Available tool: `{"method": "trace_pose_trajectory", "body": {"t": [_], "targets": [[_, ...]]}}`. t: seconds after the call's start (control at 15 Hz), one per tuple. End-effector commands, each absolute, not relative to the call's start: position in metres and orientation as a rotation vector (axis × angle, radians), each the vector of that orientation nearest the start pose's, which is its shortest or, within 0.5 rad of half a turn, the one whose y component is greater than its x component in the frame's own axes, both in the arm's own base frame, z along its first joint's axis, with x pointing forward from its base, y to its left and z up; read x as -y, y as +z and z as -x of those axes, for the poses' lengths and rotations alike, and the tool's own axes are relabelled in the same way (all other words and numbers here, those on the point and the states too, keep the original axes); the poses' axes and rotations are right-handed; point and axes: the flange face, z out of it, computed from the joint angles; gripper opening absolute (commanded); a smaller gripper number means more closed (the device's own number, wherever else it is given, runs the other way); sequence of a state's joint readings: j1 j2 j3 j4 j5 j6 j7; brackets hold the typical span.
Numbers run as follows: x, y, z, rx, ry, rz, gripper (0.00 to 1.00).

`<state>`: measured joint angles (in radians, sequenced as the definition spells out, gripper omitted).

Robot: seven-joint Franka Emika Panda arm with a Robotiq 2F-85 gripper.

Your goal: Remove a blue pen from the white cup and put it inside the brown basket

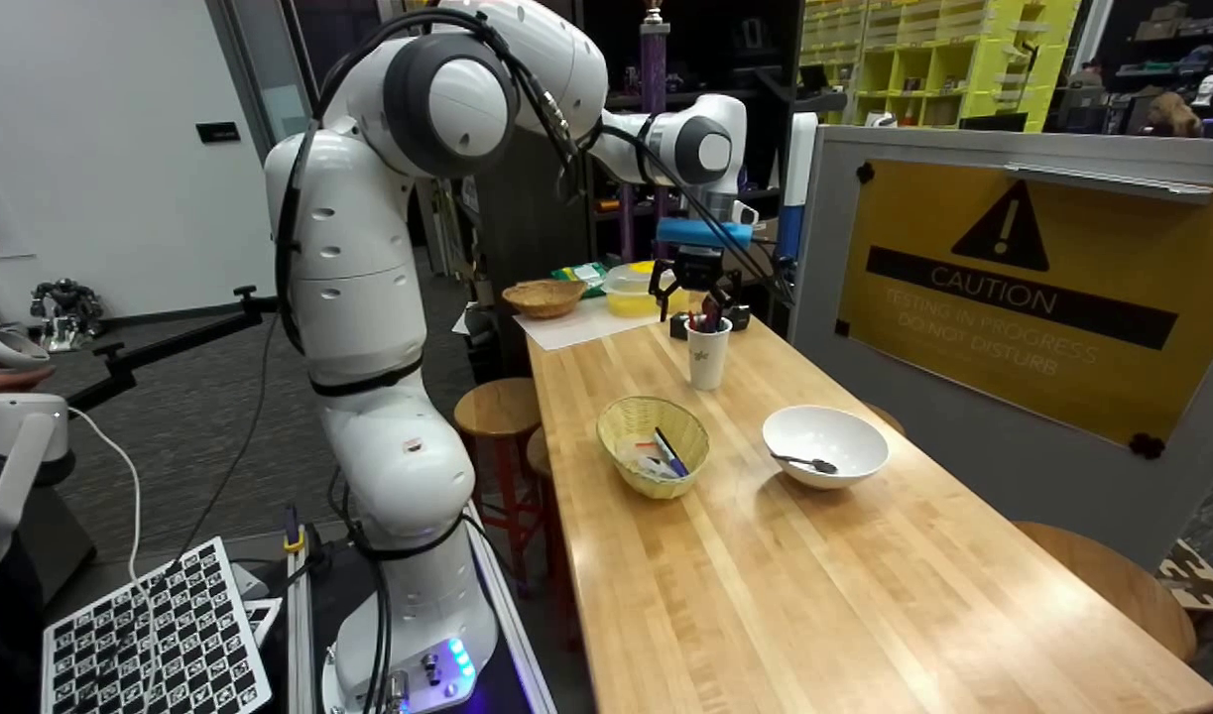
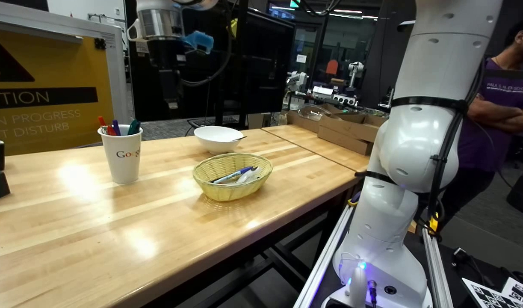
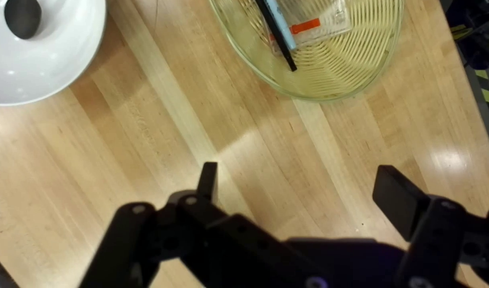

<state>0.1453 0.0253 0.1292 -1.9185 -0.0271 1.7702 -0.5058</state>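
Observation:
The white cup stands upright on the table holding several pens; it also shows in an exterior view. Among red and green pens, a blue pen sticks up from it. The brown basket is a tan woven one, seen also in an exterior view and the wrist view. In it lie a light-blue pen, a black pen and a clear plastic piece. My gripper is open and empty, high above the table; in an exterior view the gripper appears just above and behind the cup.
A white bowl with a dark spoon stands beside the basket. A darker wicker basket, a yellow-lidded tub and small black objects are at the table's end. A grey partition borders the table. Cardboard boxes stand beyond.

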Motion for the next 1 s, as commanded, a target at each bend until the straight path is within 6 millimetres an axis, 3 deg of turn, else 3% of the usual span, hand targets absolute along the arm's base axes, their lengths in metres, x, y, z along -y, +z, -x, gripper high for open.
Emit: {"method": "trace_pose_trajectory", "body": {"t": [0.0, 0.53, 0.93], "targets": [[-0.158, 0.478, -0.534, 1.298, 0.231, 2.884, 1.0], [-0.198, 0.491, -0.554, 1.51, 0.159, 2.794, 1.0], [-0.208, 0.476, -0.6, 1.583, 0.036, 2.76, 1.0]]}}
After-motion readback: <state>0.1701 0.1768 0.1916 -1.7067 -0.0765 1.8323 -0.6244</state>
